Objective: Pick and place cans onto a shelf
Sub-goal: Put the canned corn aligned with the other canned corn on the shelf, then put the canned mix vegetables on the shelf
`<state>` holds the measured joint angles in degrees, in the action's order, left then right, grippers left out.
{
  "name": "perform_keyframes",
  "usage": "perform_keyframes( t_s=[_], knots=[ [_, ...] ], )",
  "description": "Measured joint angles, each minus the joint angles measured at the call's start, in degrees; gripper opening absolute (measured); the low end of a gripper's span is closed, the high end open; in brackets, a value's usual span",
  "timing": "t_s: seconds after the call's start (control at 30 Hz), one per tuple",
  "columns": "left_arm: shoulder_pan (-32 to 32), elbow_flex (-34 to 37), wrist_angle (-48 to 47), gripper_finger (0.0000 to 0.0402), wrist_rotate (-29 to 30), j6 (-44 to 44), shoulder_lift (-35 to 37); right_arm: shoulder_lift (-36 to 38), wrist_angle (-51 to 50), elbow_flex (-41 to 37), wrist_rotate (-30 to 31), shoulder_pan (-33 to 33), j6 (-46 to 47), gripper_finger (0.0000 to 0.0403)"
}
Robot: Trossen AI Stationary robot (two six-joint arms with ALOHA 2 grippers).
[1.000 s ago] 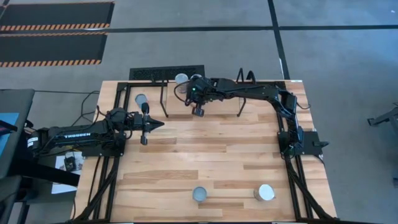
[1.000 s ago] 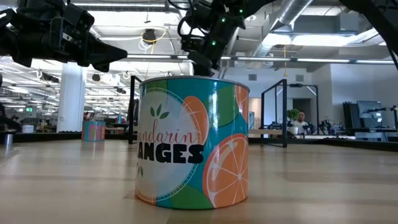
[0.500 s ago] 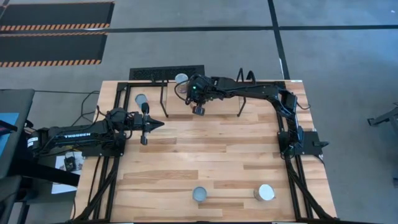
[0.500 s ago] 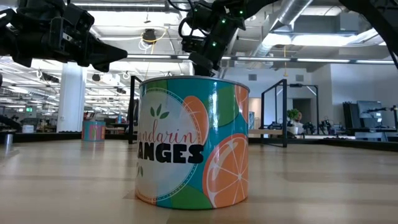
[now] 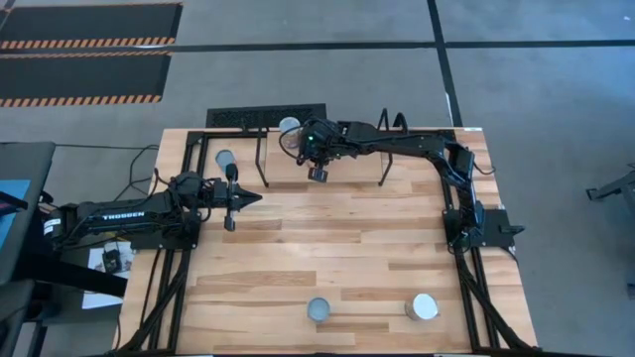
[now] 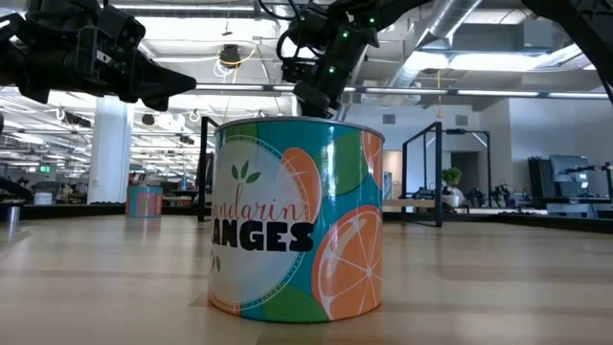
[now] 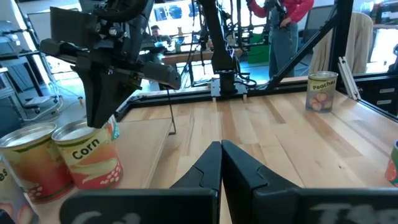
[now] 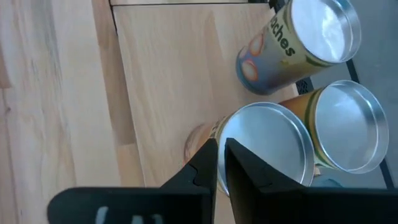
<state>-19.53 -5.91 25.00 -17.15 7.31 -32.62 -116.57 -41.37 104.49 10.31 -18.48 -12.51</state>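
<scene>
My right gripper [image 5: 317, 175] hangs over the shelf [image 8: 174, 56], fingers slightly parted and empty, directly above three upright cans [image 8: 267, 146] clustered there. My left gripper [image 5: 248, 199], pinched shut and empty, is nearest the lone upright can [image 5: 224, 159]. Two more upright cans [image 5: 318, 309] wait at the table's [image 5: 298, 248] near edge, well apart from both.
</scene>
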Motion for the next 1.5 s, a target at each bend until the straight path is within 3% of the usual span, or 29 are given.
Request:
perform_keyframes(
  t_s=[0.4,0.5,0.63,0.77,1.2,1.37,1.5],
  knots=[
    [0.0,0.0,0.01,0.0,0.0,-0.05,-0.02,0.52,1.64,0.34,0.31,0.64,-0.03,0.0111],
    [0.0,0.0,-0.01,0.0,-0.01,-0.93,0.0,3.63,1.39,1.26,2.04,1.98,-2.34,0.0095],
    [0.0,0.0,-0.03,0.0,-0.15,-0.98,0.02,9.24,1.57,-0.78,0.04,4.14,-3.9,0.0031],
    [0.01,0.0,-0.07,0.0,-0.15,-1.05,0.02,13.89,8.5,-10.14,-6.02,5.63,-3.63,0.0013],
    [0.02,0.0,-0.82,0.0,-0.11,-2.43,-0.02,28.69,55.09,-53.01,-10.1,11.53,4.75,0.0005],
    [0.02,-2.07,-5.53,0.0,1.56,-3.36,-0.04,31.39,64.84,-62.34,-10.69,12.63,6.14,0.0006],
    [0.93,-7.51,-15.48,0.0,6.27,-4.59,-0.15,33.11,77.56,-67.56,-19.29,12.65,5.79,0.0006]
  ],
)
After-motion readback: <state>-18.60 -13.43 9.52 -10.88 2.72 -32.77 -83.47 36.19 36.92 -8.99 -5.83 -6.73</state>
